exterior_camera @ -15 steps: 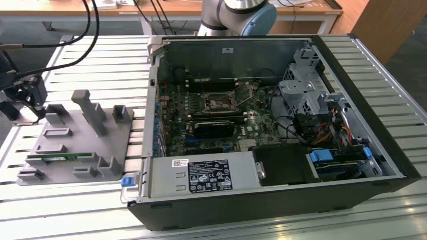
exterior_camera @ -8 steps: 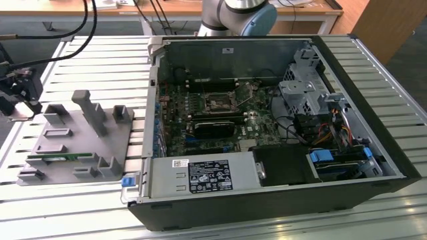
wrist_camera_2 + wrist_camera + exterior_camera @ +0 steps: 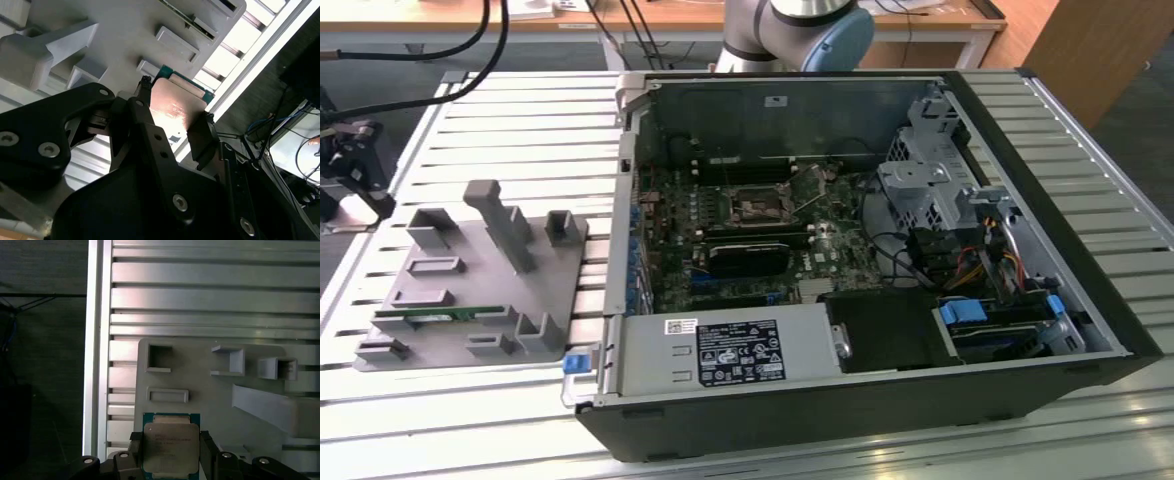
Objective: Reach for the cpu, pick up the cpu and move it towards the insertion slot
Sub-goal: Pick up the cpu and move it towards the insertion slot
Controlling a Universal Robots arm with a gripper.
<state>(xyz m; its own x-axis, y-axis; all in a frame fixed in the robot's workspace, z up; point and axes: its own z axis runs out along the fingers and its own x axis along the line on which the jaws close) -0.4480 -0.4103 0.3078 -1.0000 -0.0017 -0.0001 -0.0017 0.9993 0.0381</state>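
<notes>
In the first wrist view the tool (image 3: 171,442) is pinching the cpu (image 3: 171,447). One dark finger (image 3: 207,447) presses on each side edge. It holds the cpu by the edges, I think so that nothing touches the flat shiny top or the underside.

The cpu lies flat, over the near edge of the grey holder (image 3: 200,390). The holder has little pockets and posts, likely so each part has its own place and is easy to find. I cannot tell if the cpu is lifted clear of the holder.

In the exterior view the slot (image 3: 758,205) is a dark square with a shiny frame. It sits on the green board inside the open computer box (image 3: 854,400). The box lies on its side on the desk (image 3: 520,120), so the slot faces up. The slot is well apart from the holder.
</notes>
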